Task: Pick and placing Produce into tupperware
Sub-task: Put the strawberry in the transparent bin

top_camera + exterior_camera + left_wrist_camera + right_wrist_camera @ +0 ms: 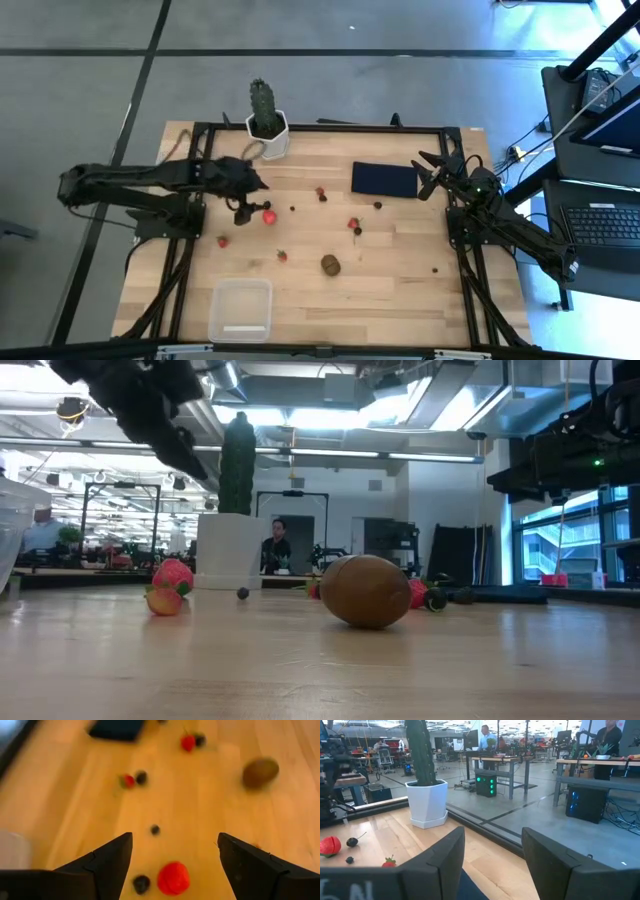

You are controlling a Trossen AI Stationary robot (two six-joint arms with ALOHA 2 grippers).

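Five red strawberries (pixel 269 216) lay on the table. One brown kiwi (pixel 330 264) and one clear tupperware (pixel 241 309) were present. Two arms were visible.

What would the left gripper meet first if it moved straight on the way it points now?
Probably the table top beyond the red strawberry, which lies below the open left gripper's fingers with a dark berry beside it. How far above the table the gripper hangs is unclear.

Pale, straight-grained wooden table top (pixel 400 280), framed in black.
Green ribbed cactus (pixel 262 100) in a white faceted pot (pixel 268 138).
Flat dark navy rectangular mat (pixel 384 179), right of the pot.
Small red strawberry-like fruits (pixel 268 216), green-capped.
Tiny round black berries (pixel 358 231).
Brown oval kiwi-like fruit (pixel 330 264).
Clear, colourless plastic box (pixel 241 309).
Dark matte grippers: left gripper (pixel 243 212), right gripper (pixel 428 172).
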